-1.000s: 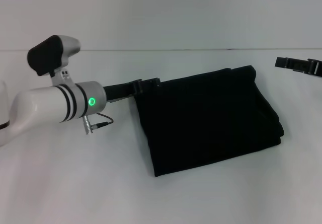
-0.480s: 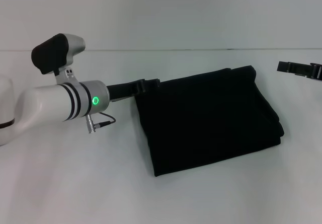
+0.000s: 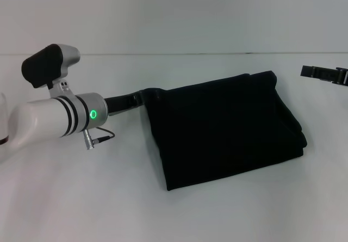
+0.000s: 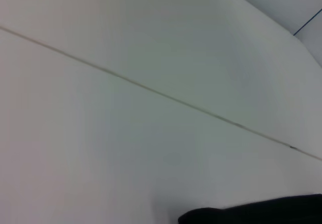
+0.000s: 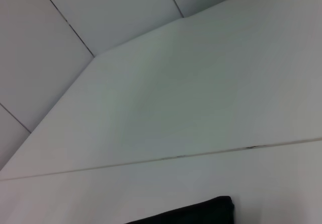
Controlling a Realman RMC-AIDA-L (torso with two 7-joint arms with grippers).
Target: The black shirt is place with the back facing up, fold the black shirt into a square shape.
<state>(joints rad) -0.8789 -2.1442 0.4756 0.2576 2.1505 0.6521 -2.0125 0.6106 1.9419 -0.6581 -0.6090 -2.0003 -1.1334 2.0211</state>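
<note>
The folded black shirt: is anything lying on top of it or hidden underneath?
Nothing lies on the soft black folded shirt. The left hand meets its far left corner. It rests on the white table; whatever its layers cover is hidden.

L arm (image 3: pixel 49 119) comes in from the left edge of head view, white forearm roughly level, angled up toward centre. Wrist ring LED lit green, short cable hanging under the wrist. Black cam housing sits on top of the forearm. Left gripper (image 3: pixel 142 95) black, low, stretched out horizontally; finger state not readable. Right gripper (image 3: pixel 325 73) only partly in frame at far right edge, level, well apart from L arm.
</note>
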